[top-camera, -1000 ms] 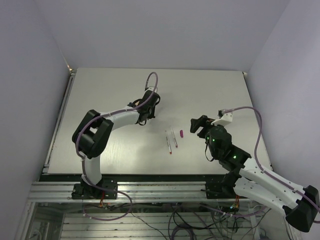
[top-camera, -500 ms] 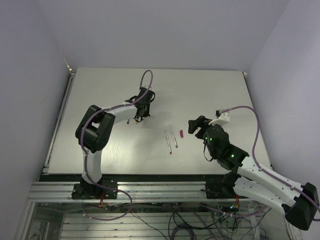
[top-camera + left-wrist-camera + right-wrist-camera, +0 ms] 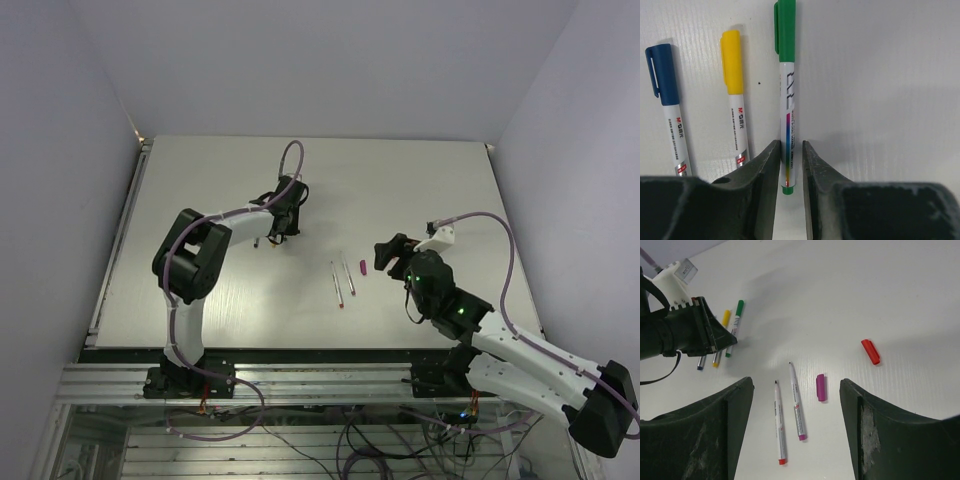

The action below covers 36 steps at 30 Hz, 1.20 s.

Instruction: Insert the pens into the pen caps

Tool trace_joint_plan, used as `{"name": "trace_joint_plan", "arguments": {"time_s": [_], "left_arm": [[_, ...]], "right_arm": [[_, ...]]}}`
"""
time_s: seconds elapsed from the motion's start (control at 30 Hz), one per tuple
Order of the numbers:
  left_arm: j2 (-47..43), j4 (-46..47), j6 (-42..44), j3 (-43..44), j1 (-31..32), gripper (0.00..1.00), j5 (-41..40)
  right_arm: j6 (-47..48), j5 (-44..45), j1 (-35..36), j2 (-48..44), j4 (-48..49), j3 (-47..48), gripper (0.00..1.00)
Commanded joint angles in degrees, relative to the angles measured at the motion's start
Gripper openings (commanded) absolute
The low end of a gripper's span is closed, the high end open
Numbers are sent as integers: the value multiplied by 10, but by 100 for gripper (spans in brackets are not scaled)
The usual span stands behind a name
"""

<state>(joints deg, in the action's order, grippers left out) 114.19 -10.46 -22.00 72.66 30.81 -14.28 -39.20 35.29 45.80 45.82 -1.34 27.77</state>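
Observation:
In the left wrist view three capped pens lie side by side on the white table: blue (image 3: 666, 95), yellow (image 3: 734, 90) and green (image 3: 787, 95). My left gripper (image 3: 791, 145) stands narrowly open around the green pen's lower end, with a thin gap at the right finger. My right gripper (image 3: 796, 385) is wide open and empty above two uncapped pens, one with a red end (image 3: 778, 422) and one with a magenta end (image 3: 796, 401). A magenta cap (image 3: 821, 387) lies beside them and a red cap (image 3: 870, 351) farther right. From above I see the left gripper (image 3: 281, 226), right gripper (image 3: 388, 255) and magenta cap (image 3: 364, 268).
The left arm's wrist (image 3: 685, 330) shows at the far left of the right wrist view, next to the capped pens. Grey walls stand at the table's left, back and right. An aluminium rail (image 3: 300, 380) runs along the near edge.
My left gripper moved a little left and down to the table, then stayed. My right gripper edged slightly left toward the loose pens.

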Motion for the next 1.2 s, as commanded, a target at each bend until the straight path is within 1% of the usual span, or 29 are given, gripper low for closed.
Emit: {"name": "trace_joint_plan", "arguments": {"time_s": [0.0,0.13,0.27,0.37,0.47,0.53,0.63,0.73,0.87,1.0,1.07,1.17], "left_arm": [[-16,-8,-3,8,-4,35,30],[-43,-11,7,16,-3,35,31],[-76,-6,16,9,-2,35,28],[-103,7,17,-7,6,36,27],[-130,14,21,-24,20,35,26],[-145,15,25,-41,37,35,24],[-171,21,26,-77,76,36,8],[-196,37,11,-122,126,36,-10],[-215,59,-18,-167,182,36,-5],[-224,65,-39,-180,220,37,-17],[-220,58,-46,-175,229,41,-24],[-207,53,-54,-162,238,41,-19]], "right_arm": [[-5,8,-1,2,16,-7,70],[1,18,-1,10,23,-8,70],[10,42,-2,21,26,-3,75],[12,56,-13,33,28,0,84],[11,48,-38,48,22,6,87],[15,43,-55,56,21,8,87],[22,33,-86,62,16,8,82],[16,32,-109,59,11,1,78],[-3,20,-139,43,10,-18,75],[-23,-3,-150,25,13,-40,74],[-28,-16,-150,18,19,-51,74],[-32,-28,-151,16,19,-55,73]]}}
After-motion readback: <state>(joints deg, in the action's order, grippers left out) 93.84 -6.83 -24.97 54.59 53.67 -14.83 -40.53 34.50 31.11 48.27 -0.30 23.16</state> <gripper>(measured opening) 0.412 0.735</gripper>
